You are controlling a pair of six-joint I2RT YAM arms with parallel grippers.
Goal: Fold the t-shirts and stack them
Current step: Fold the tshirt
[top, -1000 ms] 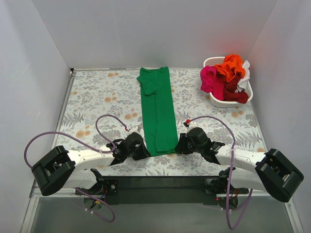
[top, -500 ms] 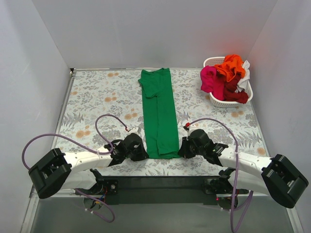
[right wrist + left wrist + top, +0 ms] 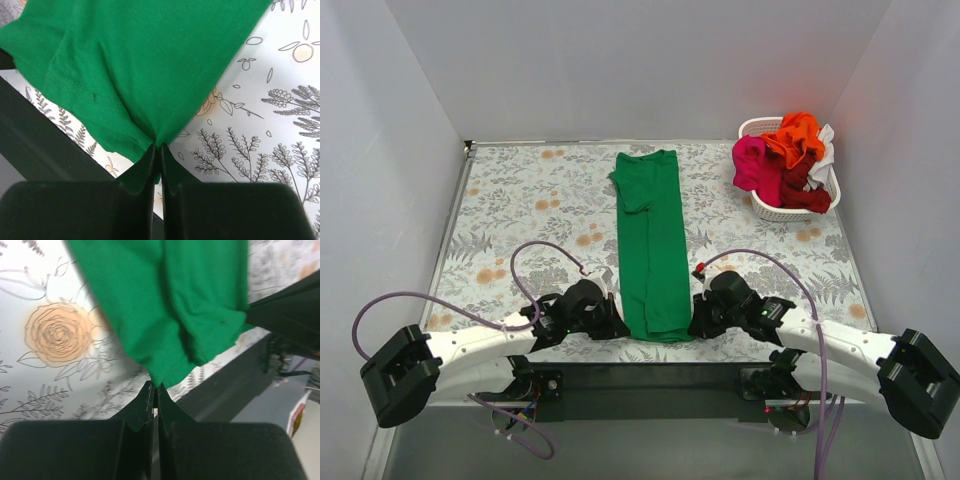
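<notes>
Bright, even, diffuse light fills the overhead view, which is sharp throughout, with soft shadows under the arms (image 3: 480,342) and a reddish tint on the right wall (image 3: 855,95). Both wrist views are softer: the near black fingers (image 3: 140,412) blur, and the left one smears the green t-shirt (image 3: 165,300) and floral table (image 3: 55,335)

The green t-shirt (image 3: 650,250) lies folded lengthwise; other t-shirts (image 3: 782,165) heaped far right
</notes>
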